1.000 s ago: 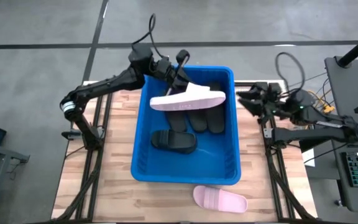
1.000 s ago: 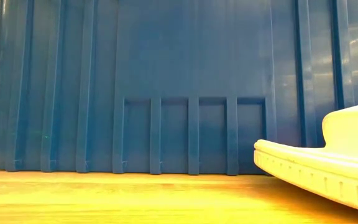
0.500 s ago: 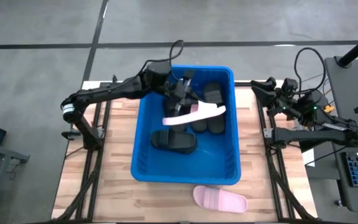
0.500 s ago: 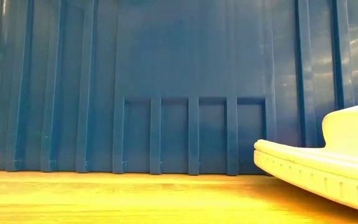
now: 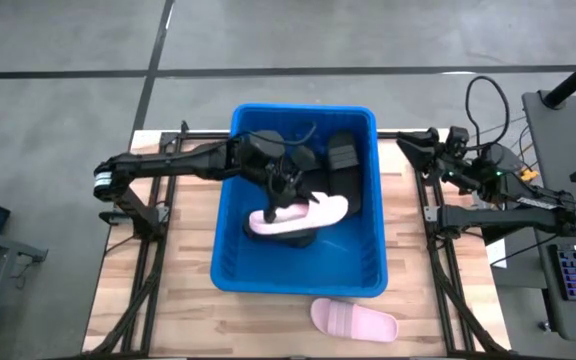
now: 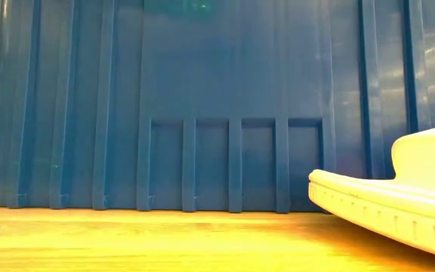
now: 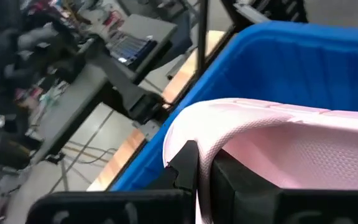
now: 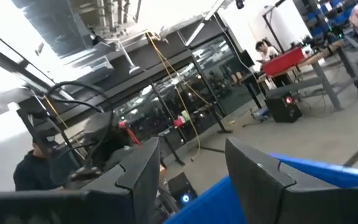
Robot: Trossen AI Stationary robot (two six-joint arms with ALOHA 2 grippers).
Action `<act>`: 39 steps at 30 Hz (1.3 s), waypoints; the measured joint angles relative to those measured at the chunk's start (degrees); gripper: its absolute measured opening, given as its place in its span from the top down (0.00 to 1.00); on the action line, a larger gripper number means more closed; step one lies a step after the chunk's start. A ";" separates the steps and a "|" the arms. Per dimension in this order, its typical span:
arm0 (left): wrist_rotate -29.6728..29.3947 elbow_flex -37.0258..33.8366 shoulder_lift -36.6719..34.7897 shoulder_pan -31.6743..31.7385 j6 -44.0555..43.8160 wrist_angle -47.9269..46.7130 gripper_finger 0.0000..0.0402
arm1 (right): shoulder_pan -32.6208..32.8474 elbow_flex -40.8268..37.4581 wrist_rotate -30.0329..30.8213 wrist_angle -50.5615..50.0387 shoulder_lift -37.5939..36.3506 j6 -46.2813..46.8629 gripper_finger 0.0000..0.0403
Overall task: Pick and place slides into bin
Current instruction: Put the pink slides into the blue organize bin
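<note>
A pale pink slide [image 5: 300, 214] is held over the blue bin [image 5: 230, 250], over a black slide [image 5: 290, 238]. My left gripper [image 5: 288, 192] reaches over the bin from the table's left and is shut on this pink slide, which also shows in the left wrist view [image 7: 291, 149]. More black slides [image 5: 340, 160] lie at the bin's far end. A second pink slide [image 5: 354, 320] lies sole down on the table in front of the bin and also shows in the low view [image 6: 399, 204]. My right gripper [image 8: 197, 177] is open and empty at the table's far right. My left gripper pinches the pink slide's strap at its edge [image 7: 204, 158] between the two fingers, one finger [image 7: 185, 163] outside the strap and the other [image 7: 241, 180] under it. The fingers slant down toward the bin from the left. Whether the slide rests on the black slide below, I cannot tell.
The bin [image 6: 202, 106] fills the middle of the table, and its near wall fills the low view. Bare wooden tabletop [image 5: 188, 310] lies left of and in front of the bin. My right arm [image 5: 488, 185] stretches along the right edge among cables.
My left gripper has gone from above the bin's far rim down and toward the table's near edge, carrying the pink slide. The slide has come down from well above the rim and is held over the black slide. My right arm has drawn back a little toward the right.
</note>
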 joint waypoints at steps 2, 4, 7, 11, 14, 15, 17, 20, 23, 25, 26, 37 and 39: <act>0.10 -0.26 0.15 -1.06 -0.02 -0.40 1.00 | 0.00 0.00 0.40 -0.92 0.35 0.16 0.58; 0.04 -0.84 0.23 -2.10 0.03 0.14 1.00 | 0.00 0.00 1.08 -1.80 0.50 0.16 0.57; -0.30 -1.38 0.34 -4.05 0.13 0.45 1.00 | 0.00 0.00 2.27 -1.84 1.11 0.18 0.58; -2.92 -2.72 0.34 -6.69 4.22 1.13 1.00 | -0.02 0.00 2.49 -1.76 1.80 0.18 0.59; -5.22 -5.95 0.34 -7.63 9.34 3.69 1.00 | 0.00 0.00 2.49 -1.83 1.94 0.16 0.60; -6.45 -7.12 0.38 -7.84 10.50 4.70 1.00 | 0.00 0.00 2.49 -1.81 2.25 0.18 0.60; -8.22 -9.69 0.38 -8.10 11.07 7.82 1.00 | -0.01 0.00 2.47 -1.75 2.64 0.18 0.61; -11.41 -14.16 0.36 -8.89 11.16 14.52 1.00 | 0.00 0.00 2.42 -1.87 2.71 0.41 0.61; -16.73 -17.72 0.36 -10.89 13.59 20.38 1.00 | 0.00 0.00 2.42 -1.81 2.65 0.54 0.62; -19.60 -19.06 0.27 -12.51 16.66 21.63 1.00 | -0.03 0.00 2.42 -1.76 2.60 0.30 0.61; -19.76 -19.47 0.27 -13.17 16.87 21.67 1.00 | -0.02 0.00 2.41 -1.77 2.51 0.15 0.61; -28.30 -23.45 1.10 -19.15 23.85 27.02 1.00 | 0.00 0.00 2.40 -1.83 1.65 -0.52 0.62; -29.60 -23.96 2.27 -19.41 24.43 27.17 1.00 | 0.00 0.00 2.38 -1.83 1.69 -1.12 0.62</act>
